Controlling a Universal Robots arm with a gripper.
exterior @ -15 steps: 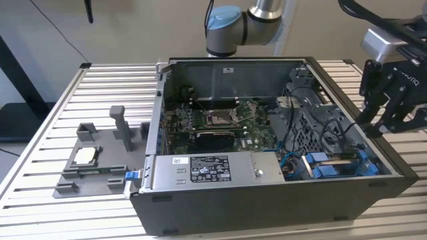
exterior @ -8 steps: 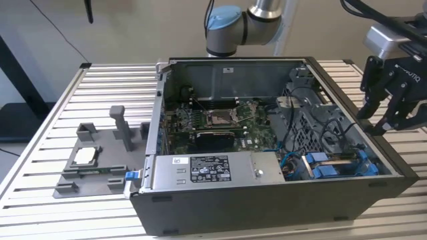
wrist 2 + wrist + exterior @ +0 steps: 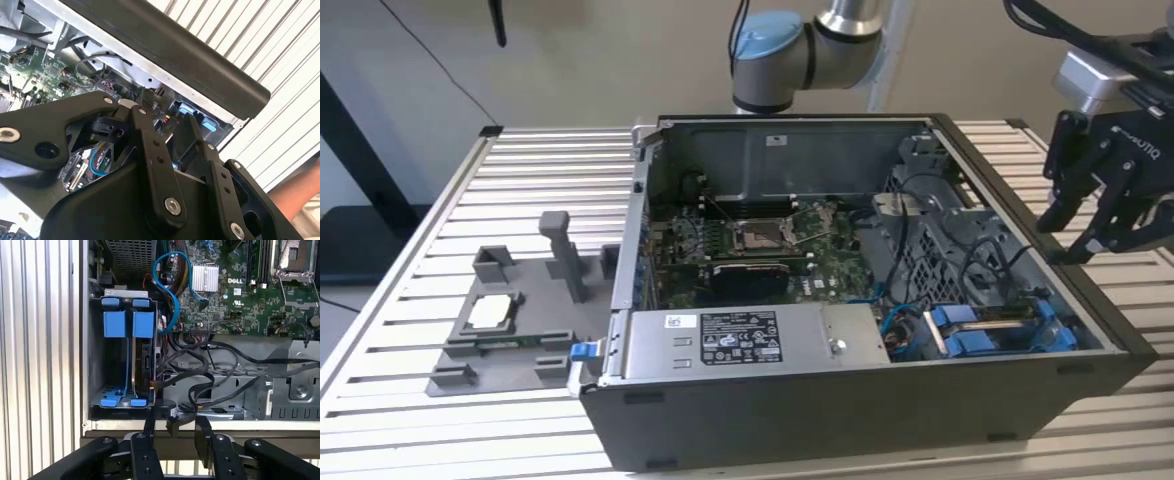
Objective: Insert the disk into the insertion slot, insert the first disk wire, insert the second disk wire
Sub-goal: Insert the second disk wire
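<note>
The end effector (image 3: 175,432) hovers with fingers parted, gripping nothing, above the rim of an open computer case (image 3: 854,420) on the slatted counter (image 3: 547,170). Black cables (image 3: 200,365) sprawl just beside the insertion slot (image 3: 96,350), and a blue cable (image 3: 172,270) loops nearby. The disk (image 3: 144,367) stands on edge inside the slot, its long axis running between blue tabs (image 3: 143,324), parallel to the counter's slats.

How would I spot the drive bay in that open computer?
Find the open computer case. In its near corner on the exterior view's right, beside the silver power-supply box, sits the drive bay. Bright blue plastic tabs set it apart from the grey metal around it.
</note>
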